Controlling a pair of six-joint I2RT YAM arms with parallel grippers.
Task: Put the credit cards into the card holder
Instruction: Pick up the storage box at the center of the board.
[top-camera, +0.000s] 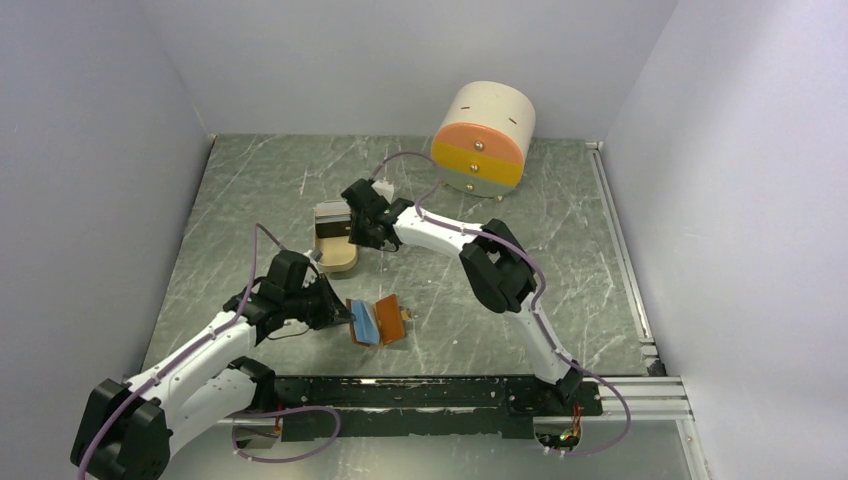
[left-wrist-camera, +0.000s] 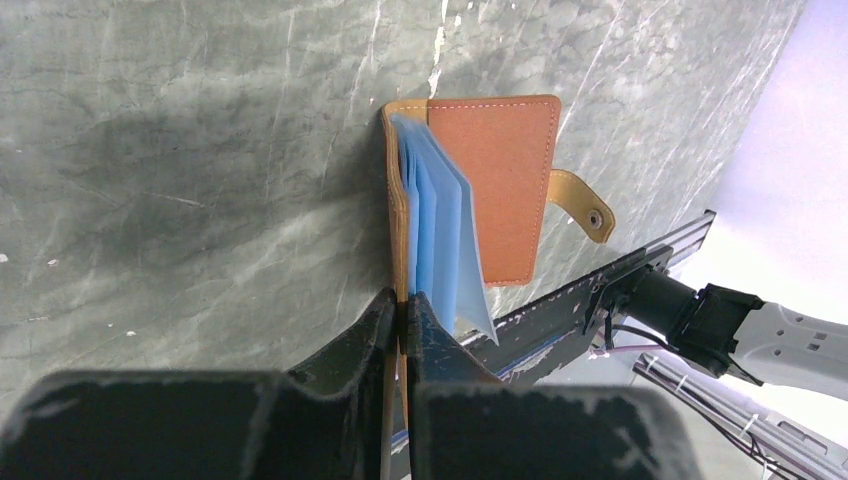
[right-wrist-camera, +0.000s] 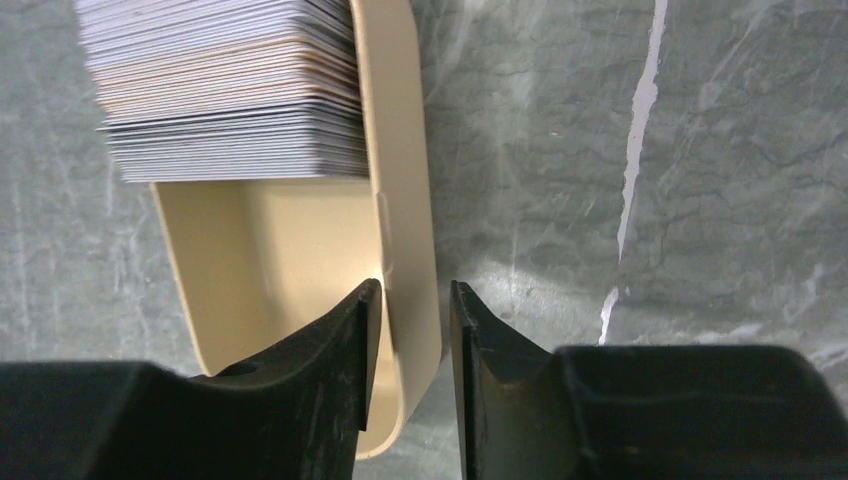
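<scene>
The tan-brown card holder (top-camera: 385, 320) stands open on its edge near the table's front. In the left wrist view its cover (left-wrist-camera: 505, 190), blue glossy pockets (left-wrist-camera: 440, 240) and snap tab (left-wrist-camera: 585, 205) show. My left gripper (top-camera: 342, 314) is shut on one cover of the holder (left-wrist-camera: 401, 310). A stack of silvery-grey credit cards (right-wrist-camera: 230, 90) lies in a beige tray (right-wrist-camera: 290, 250), and shows in the top view (top-camera: 330, 218). My right gripper (right-wrist-camera: 412, 295) is open, its jaws astride the tray's rim, a little short of the stack. It shows in the top view (top-camera: 360, 228).
A round cream-and-orange drawer box (top-camera: 483, 140) stands at the back right. The beige tray (top-camera: 338, 260) sits mid-table, just behind the holder. A black rail (top-camera: 430, 392) runs along the near edge. Grey walls enclose the table on three sides.
</scene>
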